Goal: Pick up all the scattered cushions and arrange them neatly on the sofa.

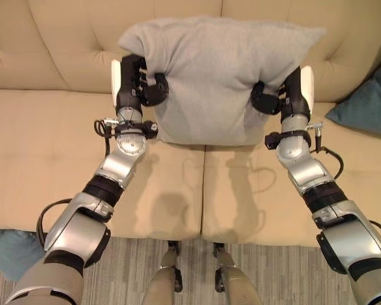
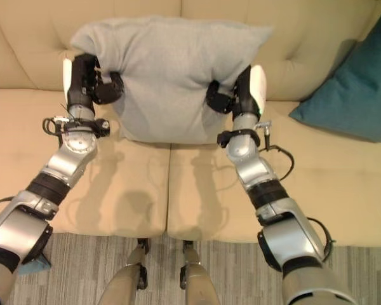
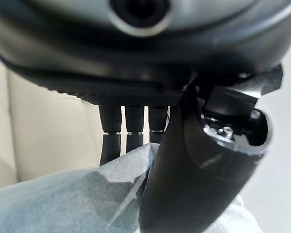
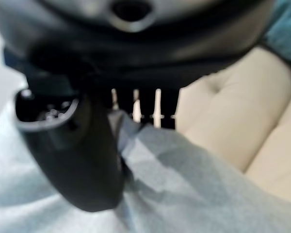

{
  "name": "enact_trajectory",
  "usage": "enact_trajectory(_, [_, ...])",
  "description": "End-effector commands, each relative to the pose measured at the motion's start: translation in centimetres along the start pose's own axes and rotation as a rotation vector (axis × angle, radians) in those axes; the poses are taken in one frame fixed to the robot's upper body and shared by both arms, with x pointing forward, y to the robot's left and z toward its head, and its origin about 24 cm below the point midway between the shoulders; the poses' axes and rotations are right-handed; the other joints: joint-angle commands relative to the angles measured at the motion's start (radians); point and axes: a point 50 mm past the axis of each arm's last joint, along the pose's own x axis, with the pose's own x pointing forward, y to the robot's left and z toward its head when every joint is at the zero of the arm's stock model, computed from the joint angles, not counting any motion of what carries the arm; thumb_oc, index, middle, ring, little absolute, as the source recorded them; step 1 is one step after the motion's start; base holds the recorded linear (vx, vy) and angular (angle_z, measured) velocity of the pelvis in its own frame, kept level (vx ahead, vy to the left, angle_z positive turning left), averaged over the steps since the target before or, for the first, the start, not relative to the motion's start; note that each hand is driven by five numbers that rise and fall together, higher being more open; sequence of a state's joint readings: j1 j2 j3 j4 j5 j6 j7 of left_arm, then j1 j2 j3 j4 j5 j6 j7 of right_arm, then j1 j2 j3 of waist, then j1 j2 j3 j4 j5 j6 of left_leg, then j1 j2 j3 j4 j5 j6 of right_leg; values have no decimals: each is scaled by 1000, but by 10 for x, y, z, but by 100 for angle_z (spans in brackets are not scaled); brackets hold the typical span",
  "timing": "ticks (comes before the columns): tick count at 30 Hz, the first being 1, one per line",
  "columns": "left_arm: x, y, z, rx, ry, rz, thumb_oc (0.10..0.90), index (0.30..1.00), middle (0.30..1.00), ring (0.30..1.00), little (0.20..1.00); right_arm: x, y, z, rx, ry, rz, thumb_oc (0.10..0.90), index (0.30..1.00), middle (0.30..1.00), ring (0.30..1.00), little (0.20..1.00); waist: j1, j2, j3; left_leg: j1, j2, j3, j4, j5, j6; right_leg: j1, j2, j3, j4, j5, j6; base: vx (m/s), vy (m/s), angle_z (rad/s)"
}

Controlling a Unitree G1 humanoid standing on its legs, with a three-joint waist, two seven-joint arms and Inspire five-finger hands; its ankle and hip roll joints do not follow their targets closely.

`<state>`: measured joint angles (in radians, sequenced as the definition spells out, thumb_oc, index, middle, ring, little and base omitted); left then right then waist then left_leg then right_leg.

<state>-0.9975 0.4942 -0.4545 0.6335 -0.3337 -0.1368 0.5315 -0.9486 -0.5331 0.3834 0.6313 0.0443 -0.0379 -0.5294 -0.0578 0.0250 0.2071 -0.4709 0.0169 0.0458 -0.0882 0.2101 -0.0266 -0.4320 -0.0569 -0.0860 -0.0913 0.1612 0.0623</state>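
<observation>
- Left eye view: grey cushion (image 1: 213, 76) stands upright against the backrest of the beige sofa (image 1: 44, 146), its lower edge on the seat above the seam between the two seat cushions
- Left hand (image 1: 136, 82) is at one side edge of the grey cushion, thumb on the front face, fingers (image 1: 128, 63) reaching round behind the fabric; the cloth puckers where the thumb presses in
- Right hand (image 1: 286, 95) is at the opposite side edge at about the same height, thumb on the front face, fingers (image 1: 293, 79) going behind the cushion
- Grey cushion sits between the two sets of fingers, touching both, and is clamped from either side
- Left wrist view: fingers (image 3: 128, 133) run down behind a fold of grey fabric, thumb lies over the near face; the cushion edge is pinched between them, sofa upholstery beyond the fingertips
- Right wrist view: fingers (image 4: 136, 107) disappear behind the bunched grey cloth, thumb lies across its front; fabric is pinched between thumb and fingers, sofa backrest and seat beyond them
- Teal cushion (image 2: 359, 86) leans against the backrest well outward of the right hand's fingers, apart from the grey cushion and touched by neither hand
- Second teal cushion (image 1: 9, 251) lies on the striped floor (image 1: 197, 273) in front of the sofa, well back from the left hand's fingers, partly covered by the left arm
</observation>
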Motion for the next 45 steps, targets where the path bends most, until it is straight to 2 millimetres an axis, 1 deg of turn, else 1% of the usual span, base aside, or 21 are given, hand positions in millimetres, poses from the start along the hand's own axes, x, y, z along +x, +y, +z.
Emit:
enact_trajectory(1, [20, -14, 84, -61, -375, -67, 535, 502, 502, 502, 502, 28, -16, 95, 124, -378, -102, 800, 900, 900, 900, 900, 8, -10, -79, 12, -12, 3, 1, -115, -64, -14, -16, -8, 4, -46, 92, 0, 0, 0])
enact_trajectory(2, [21, -13, 79, -48, -354, -78, 701, 752, 752, 752, 752, 29, -16, 92, 108, -364, -91, 800, 900, 900, 900, 900, 8, -8, -77, 9, -12, 3, 1, -113, -66, -19, -15, -8, 4, -45, 91, 0, 0, 0])
enact_trajectory(3, [20, -10, 71, -25, -328, -96, 800, 900, 900, 900, 900, 28, -14, 85, 68, -346, -61, 800, 900, 900, 900, 900, 7, -8, -73, 3, -12, 2, 1, -110, -68, -26, -15, -8, 4, -43, 91, 0, 0, 0])
enact_trajectory(9, [11, 4, 28, -13, -187, -84, 800, 900, 900, 900, 900, 24, -19, 60, 21, -280, -35, 800, 900, 900, 900, 900, 6, -13, -72, -11, -9, 1, 1, -107, -70, -39, -11, -10, 4, -43, 88, 0, -11, 2])
enact_trajectory(16, [-10, 41, -18, -12, -55, -26, 800, 900, 900, 900, 900, 12, -45, 22, 14, -192, -54, 800, 900, 900, 900, 900, 8, -16, -81, 18, -4, 6, 1, -117, -71, -11, -8, -12, 4, -56, 84, 5, -1, 0])
enact_trajectory(17, [-20, 52, -34, -20, 0, -30, 800, 900, 900, 900, 900, 4, -52, 7, 28, -151, -54, 800, 900, 900, 900, 900, 8, -14, -89, 36, -2, 10, 1, -126, -71, 6, -8, -13, 4, -64, 84, 0, 0, 0])
enact_trajectory(21, [-38, 63, -54, -34, 63, -22, 800, 900, 900, 900, 900, -10, -58, -11, 31, -113, -38, 800, 900, 900, 900, 900, 8, -14, -104, 53, -2, 13, 1, -130, -68, 22, -10, -13, 4, -67, 82, 9, -1, 0])
enact_trajectory(22, [-52, 67, -67, -40, 106, -24, 800, 900, 900, 900, 900, -21, -59, -21, 22, -94, -9, 800, 900, 900, 900, 900, 8, -14, -111, 69, 2, 17, 1, -134, -67, 38, -11, -13, 4, -72, 81, 0, 0, 0])
enact_trajectory(27, [-84, 62, -89, -57, 182, -65, 800, 900, 900, 900, 900, -44, -54, -40, 12, -50, 58, 800, 900, 900, 900, 900, 9, -15, -118, 100, 4, 22, 1, -143, -64, 70, -14, -14, 4, -80, 80, 0, 1, -1])
enact_trajectory(30, [-123, 52, -107, -87, 262, -129, 800, 900, 900, 900, 900, -75, -45, -63, 4, 21, 136, 800, 900, 900, 900, 900, 11, -17, -117, 135, 8, 25, 1, -149, -61, 109, -16, -18, 4, -91, 80, 0, 0, 0])
enact_trajectory(33, [-135, 52, -112, -87, 290, -143, 800, 900, 900, 900, 900, -86, -45, -71, 5, 56, 154, 800, 900, 900, 900, 900, 11, -18, -116, 149, 8, 25, 1, -152, -61, 124, -15, -19, 4, -95, 80, 2, 1, -1])
enact_trajectory(34, [-172, 52, -135, -111, 423, -160, 800, 900, 900, 900, 900, -120, -41, -100, 15, 186, 198, 800, 900, 900, 900, 900, 9, -21, -115, 184, 10, 26, 1, -162, -55, 161, -17, -26, 4, -104, 81, 0, 0, 0])
enact_trajectory(35, [-172, 52, -135, -110, 425, -161, 800, 900, 900, 900, 900, -121, -41, -100, 14, 187, 199, 800, 900, 900, 900, 900, 9, -22, -115, 187, 10, 26, 1, -162, -55, 164, -17, -27, 4, -105, 81, 0, 0, 0])
enact_trajectory(37, [-203, 58, -150, -97, 527, -179, 800, 900, 900, 900, 900, -150, -38, -122, 6, 298, 248, 800, 900, 900, 900, 900, 8, -25, -118, 216, 12, 24, 1, -169, -52, 191, -18, -33, 4, -110, 81, 31, -10, 3])
enact_trajectory(38, [-233, 63, -165, -104, 649, -187, 800, 900, 900, 900, 900, -176, -39, -141, -41, 394, 298, 800, 900, 900, 900, 900, 11, -26, -124, 242, 12, 22, 1, -174, -47, 217, -20, -40, 4, -114, 83, 0, 0, 0])
enact_trajectory(39, [-234, 63, -165, -104, 651, -187, 800, 900, 900, 900, 900, -177, -39, -141, -41, 394, 299, 800, 900, 900, 900, 900, 11, -26, -122, 245, 12, 22, 1, -175, -47, 220, -20, -40, 4, -115, 83, 21, 1, -3])
enact_trajectory(41, [-263, 71, -178, -56, 755, -213, 800, 900, 900, 900, 900, -202, -38, -156, -46, 491, 344, 800, 900, 900, 900, 900, 14, -26, -129, 271, 11, 24, 1, -181, -40, 245, -23, -46, 4, -118, 84, 11, 17, -1])
enact_trajectory(42, [-295, 76, -191, -6, 884, -247, 800, 900, 900, 900, 900, -222, -36, -169, -90, 563, 398, 800, 900, 900, 900, 900, 17, -25, -138, 301, 10, 29, 1, -187, -34, 273, -27, -49, 4, -119, 86, 19, 30, -1])
enact_trajectory(43, [-295, 76, -191, -6, 884, -247, 800, 900, 900, 900, 900, -222, -36, -169, -91, 563, 398, 800, 900, 900, 900, 900, 17, -26, -136, 303, 10, 30, 1, -188, -34, 275, -27, -49, 4, -119, 86, 20, 51, -3])
enact_trajectory(44, [-324, 81, -204, 48, 1012, -273, 800, 900, 900, 900, 900, -239, -34, -180, -117, 629, 440, 800, 900, 900, 900, 900, 21, -26, -145, 333, 9, 35, 1, -195, -30, 304, -31, -48, 4, -123, 84, 10, 29, -4])
enact_trajectory(45, [-324, 81, -204, 48, 1012, -273, 800, 900, 900, 900, 900, -239, -34, -180, -117, 628, 441, 800, 900, 900, 900, 900, 21, -26, -144, 335, 9, 35, 1, -195, -30, 306, -31, -48, 4, -123, 84, 11, 44, -5])
